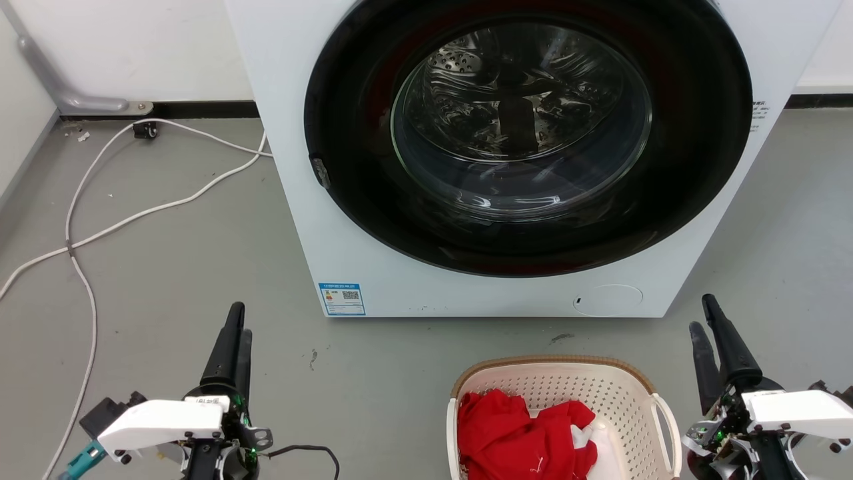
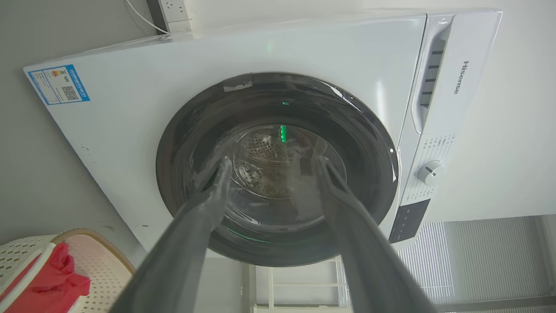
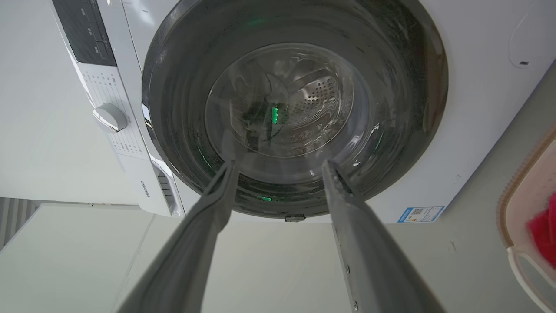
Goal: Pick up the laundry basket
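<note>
Though untouched, laundry basket (image 1: 600,393) (seemingly part-filled)

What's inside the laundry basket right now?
The laundry basket holds crumpled red cloth with a bit of white fabric beside it. The cloth covers the basket's floor, so anything beneath cannot be seen, and the head view's bottom edge cuts off its near part.

White wrist housings (image 1: 160,420) carry long dark jaws.
</note>
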Available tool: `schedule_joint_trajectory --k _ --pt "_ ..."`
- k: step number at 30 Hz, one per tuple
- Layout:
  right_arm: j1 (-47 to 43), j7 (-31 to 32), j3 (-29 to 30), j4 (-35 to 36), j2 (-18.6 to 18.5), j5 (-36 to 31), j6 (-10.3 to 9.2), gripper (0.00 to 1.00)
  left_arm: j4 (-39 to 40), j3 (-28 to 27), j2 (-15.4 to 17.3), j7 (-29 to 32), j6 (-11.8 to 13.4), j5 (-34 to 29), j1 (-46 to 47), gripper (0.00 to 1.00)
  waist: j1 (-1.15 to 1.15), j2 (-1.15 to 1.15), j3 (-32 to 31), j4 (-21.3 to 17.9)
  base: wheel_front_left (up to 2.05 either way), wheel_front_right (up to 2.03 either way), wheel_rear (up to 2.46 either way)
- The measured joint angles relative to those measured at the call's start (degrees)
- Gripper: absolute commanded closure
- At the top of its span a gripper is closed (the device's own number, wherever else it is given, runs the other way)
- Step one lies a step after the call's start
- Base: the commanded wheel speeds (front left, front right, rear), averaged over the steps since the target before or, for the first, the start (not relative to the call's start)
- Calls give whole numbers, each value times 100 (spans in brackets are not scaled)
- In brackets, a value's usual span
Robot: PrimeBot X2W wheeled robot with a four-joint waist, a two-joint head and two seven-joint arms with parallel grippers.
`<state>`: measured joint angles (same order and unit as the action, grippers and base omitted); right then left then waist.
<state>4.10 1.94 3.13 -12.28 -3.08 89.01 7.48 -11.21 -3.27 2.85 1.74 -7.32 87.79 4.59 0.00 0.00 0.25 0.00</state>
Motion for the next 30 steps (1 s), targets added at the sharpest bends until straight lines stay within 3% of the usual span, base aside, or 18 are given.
schedule_joint_trajectory --k 9,22,30 --pt "-26 -202 42 253 0 -1148 0 0 326 141 0 -203 1 -1240 3 0 0 0 3 -2 0 0 0" --pt "-178 -497 -76 541 3 -3543 0 0 521 495 0 -480 176 -2909 1 0 0 0 -12 -3 0 0 0" --pt "-216 -641 -208 628 3 -4691 0 0 515 662 2 -628 241 -3676 -24 0 0 0 -22 -4 0 0 0"
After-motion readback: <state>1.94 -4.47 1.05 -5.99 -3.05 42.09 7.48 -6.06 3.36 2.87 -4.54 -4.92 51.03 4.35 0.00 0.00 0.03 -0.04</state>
